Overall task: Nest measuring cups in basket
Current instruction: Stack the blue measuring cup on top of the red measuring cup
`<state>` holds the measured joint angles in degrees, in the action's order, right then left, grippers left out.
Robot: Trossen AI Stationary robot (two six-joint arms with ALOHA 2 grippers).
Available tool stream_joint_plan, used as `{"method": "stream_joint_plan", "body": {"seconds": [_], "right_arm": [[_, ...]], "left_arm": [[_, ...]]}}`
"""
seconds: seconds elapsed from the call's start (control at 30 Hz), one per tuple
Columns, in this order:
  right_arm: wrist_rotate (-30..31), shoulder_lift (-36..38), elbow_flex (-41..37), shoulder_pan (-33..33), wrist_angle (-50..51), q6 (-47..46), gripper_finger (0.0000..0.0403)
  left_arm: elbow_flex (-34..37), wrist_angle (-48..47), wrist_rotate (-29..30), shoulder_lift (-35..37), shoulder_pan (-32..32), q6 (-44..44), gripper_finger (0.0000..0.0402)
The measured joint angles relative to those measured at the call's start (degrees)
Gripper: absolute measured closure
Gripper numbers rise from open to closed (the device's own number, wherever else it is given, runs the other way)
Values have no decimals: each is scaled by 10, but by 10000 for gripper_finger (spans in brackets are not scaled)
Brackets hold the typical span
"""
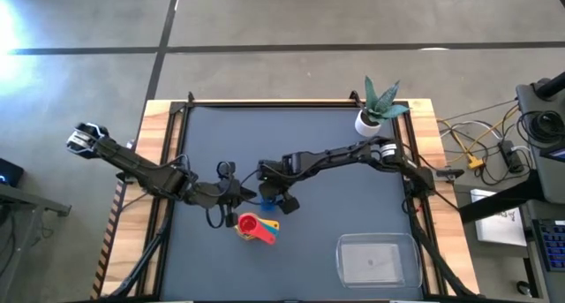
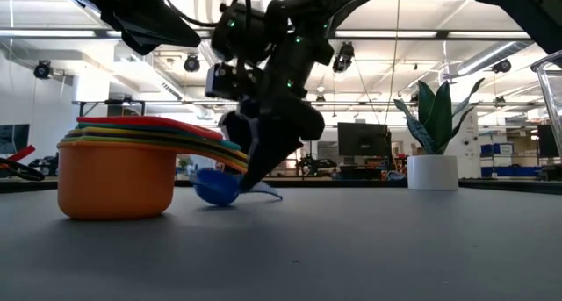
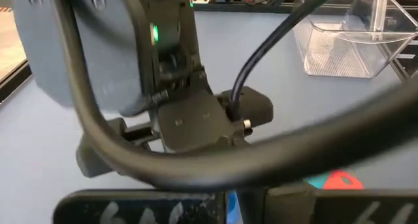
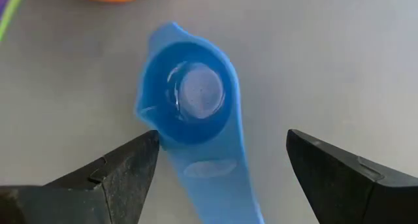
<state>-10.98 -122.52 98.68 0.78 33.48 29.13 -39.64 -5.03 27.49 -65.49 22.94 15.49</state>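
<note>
1. Table (image 1: 353, 215): a dark mat framed in light wood, carrying everything below; both arms reach in over its middle
2. Right arm (image 1: 335, 157): stretches from the table's right edge toward the centre; its pincer (image 4: 222, 162) is spread wide and pinches nothing. In the right wrist view the two dark fingertips (image 4: 130, 165) stand on either side of the blue cup's handle, one close beside the bowl's rim, the other apart from it
3. Left arm (image 1: 132, 166): comes in from the table's left edge; its pincer (image 1: 231, 193) sits near the centre, just left of the right pincer, with fingers pressed together and empty
4. Basket (image 1: 375, 259): a clear shallow bin near the table's front right corner, well apart from the cups; no cup lies in it
5. Plant pot (image 1: 368, 123): small and white with a spiky green plant, standing at the table's far right corner
6. Cup stack (image 2: 118, 174): an orange cup at the bottom with other coloured cups nested in it, a red one on top, their handles fanned to one side; it stands on the mat in front of the two pincers
7. Blue cup (image 4: 192, 93): the smallest item, lying alone on the mat just beside the stack, open side up, under the right pincer; in the low view its bowl (image 2: 215, 187) rests on the table
</note>
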Motion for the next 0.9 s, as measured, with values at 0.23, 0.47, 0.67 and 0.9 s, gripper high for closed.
{"method": "stream_joint_plan", "body": {"seconds": [0.23,0.47,0.67,0.9], "right_arm": [[1,-28,15,0,34,-9,78],[17,-27,15,0,39,-11,78],[38,-25,14,-3,40,-11,96],[39,-25,14,-6,53,-28,200]], "left_arm": [[0,-2,-11,0,0,0,402],[0,-2,-13,0,0,0,402],[0,-1,-12,0,0,0,402],[0,-1,-10,0,0,12,402]]}}
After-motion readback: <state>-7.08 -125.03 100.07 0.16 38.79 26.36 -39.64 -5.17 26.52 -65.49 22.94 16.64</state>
